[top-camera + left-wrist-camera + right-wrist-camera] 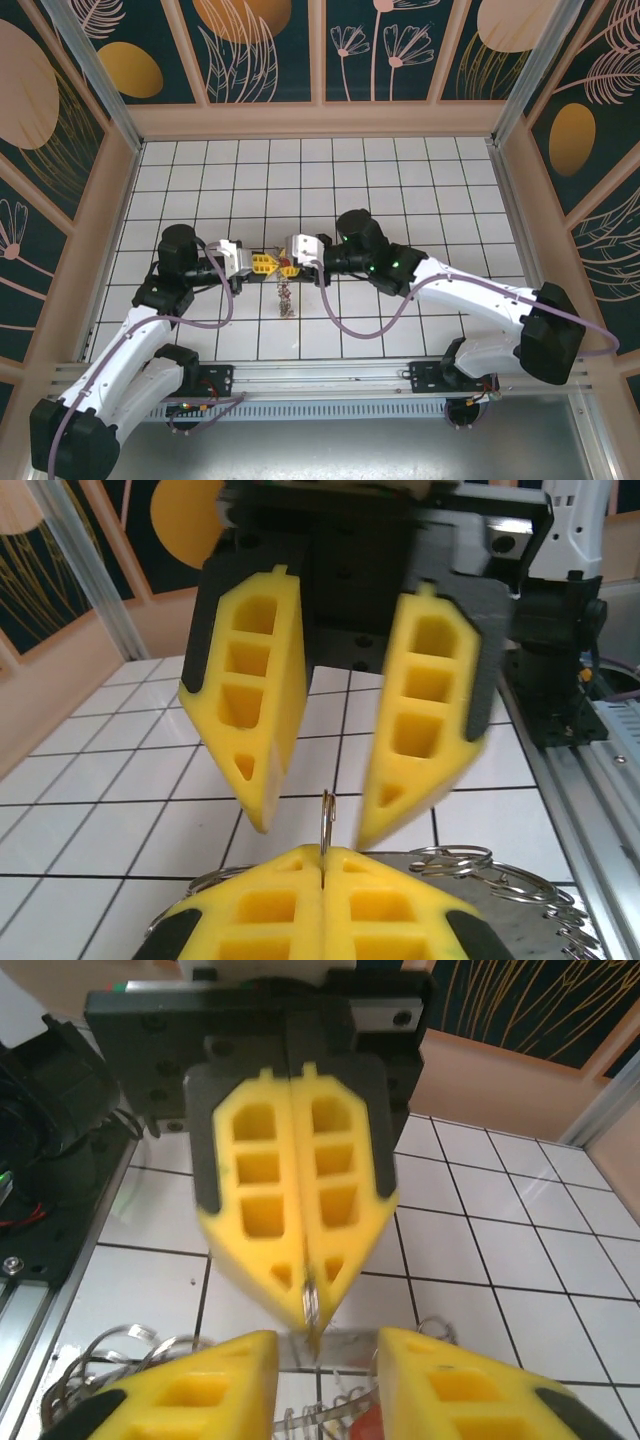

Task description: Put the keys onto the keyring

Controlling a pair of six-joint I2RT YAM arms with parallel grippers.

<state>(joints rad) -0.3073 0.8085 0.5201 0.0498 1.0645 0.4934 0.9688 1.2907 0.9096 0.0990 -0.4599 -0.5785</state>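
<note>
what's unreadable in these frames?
1. Top external: the dangling keys are too small to count or tell colours.
2. Left wrist: the metal loop in the shut left gripper stands edge-on; keyring or a key's own loop, cannot tell.
3. Right wrist: a red piece between the fingers of the open right gripper is cut off by the bottom edge.

The worktop (400, 180) is showing white tiles lined dark. The jaws are showing bright yellow on black. The keyring (327, 812) is looking dull grey. The walls (270, 50) are showing dark teal with orange discs and pale leaves.
</note>
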